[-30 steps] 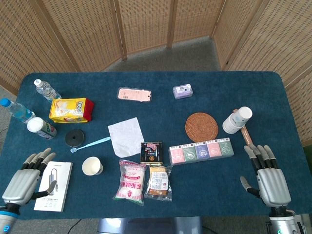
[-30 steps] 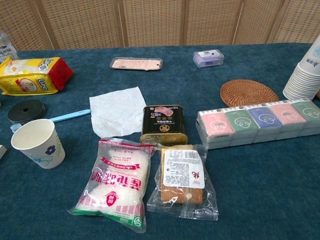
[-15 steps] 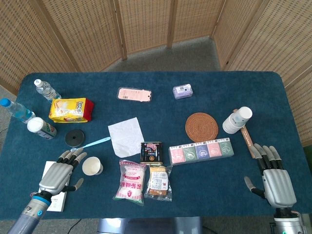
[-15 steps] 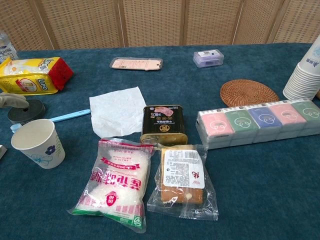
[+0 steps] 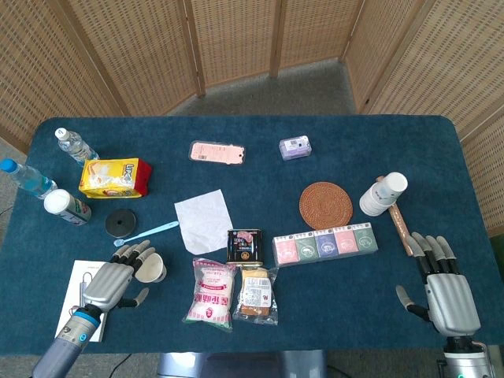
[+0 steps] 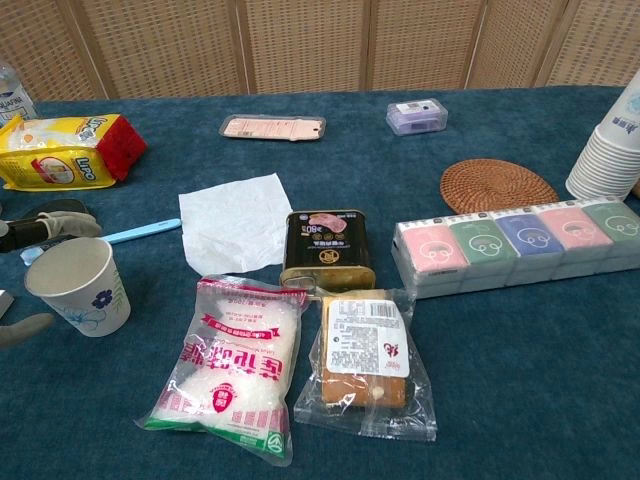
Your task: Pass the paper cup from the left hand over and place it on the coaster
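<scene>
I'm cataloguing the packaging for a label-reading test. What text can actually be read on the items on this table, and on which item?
"Lu" (partly legible), on the yellow snack bag.
"80" with unclear characters, on the black tin.
Pink characters on the white granule bag: present, not legible.
Barcode label on the clear pastry pack: too small.
Tissue multipack, pink tray, bottles: print too small.
</scene>
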You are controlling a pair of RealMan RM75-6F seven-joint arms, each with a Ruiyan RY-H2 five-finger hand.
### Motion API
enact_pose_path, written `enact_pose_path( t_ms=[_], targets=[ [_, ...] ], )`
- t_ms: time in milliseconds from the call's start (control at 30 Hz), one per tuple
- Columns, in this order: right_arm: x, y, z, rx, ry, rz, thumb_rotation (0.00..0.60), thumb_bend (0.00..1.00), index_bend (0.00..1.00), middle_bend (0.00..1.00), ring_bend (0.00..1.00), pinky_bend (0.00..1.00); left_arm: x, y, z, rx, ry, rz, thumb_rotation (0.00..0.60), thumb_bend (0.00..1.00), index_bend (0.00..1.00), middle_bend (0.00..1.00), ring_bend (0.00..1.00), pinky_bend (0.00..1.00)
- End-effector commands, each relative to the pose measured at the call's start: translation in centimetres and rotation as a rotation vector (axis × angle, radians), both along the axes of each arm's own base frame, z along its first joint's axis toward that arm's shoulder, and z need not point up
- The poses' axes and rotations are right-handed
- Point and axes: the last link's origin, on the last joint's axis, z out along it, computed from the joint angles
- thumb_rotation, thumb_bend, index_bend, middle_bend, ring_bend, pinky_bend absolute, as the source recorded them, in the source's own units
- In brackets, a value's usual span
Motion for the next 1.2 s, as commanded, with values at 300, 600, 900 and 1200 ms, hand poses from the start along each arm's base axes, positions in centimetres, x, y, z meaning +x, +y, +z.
enact_pose_path(
  t_ms=[300,600,900,1200],
  targets=[
    [0.0,-0.1,0.0,-0.005,0.002,-0.001,0.600,0.36,0.00,0.00,0.00,0.00,0.5,0.4,-1.5,-0.005,-0.048,-0.026,0.531,0.46,0.00,0.00,0.00,0.14],
    [-0.3,0.0,0.0,-0.006,-0.001,-0.010,0.600,0.36,0.00,0.00,0.00,0.00,0.5,0.8,-2.0,0.025,-0.067,-0.036,0.572,0.46,0.05,0.00,0.03,0.29],
    [-0.5,0.1,0.0,-0.008,-0.005,-0.019,0.600,0.36,0.00,0.00,0.00,0.00,0.5,1.3,-2.2,0.035,-0.078,-0.036,0.600,0.46,0.21,0.10,0.17,0.40],
    [-0.5,0.1,0.1,-0.008,-0.009,-0.021,0.600,0.36,0.00,0.00,0.00,0.00,0.6,1.9,-2.1,0.061,-0.092,-0.042,0.600,0.47,0.30,0.21,0.26,0.47]
  ],
)
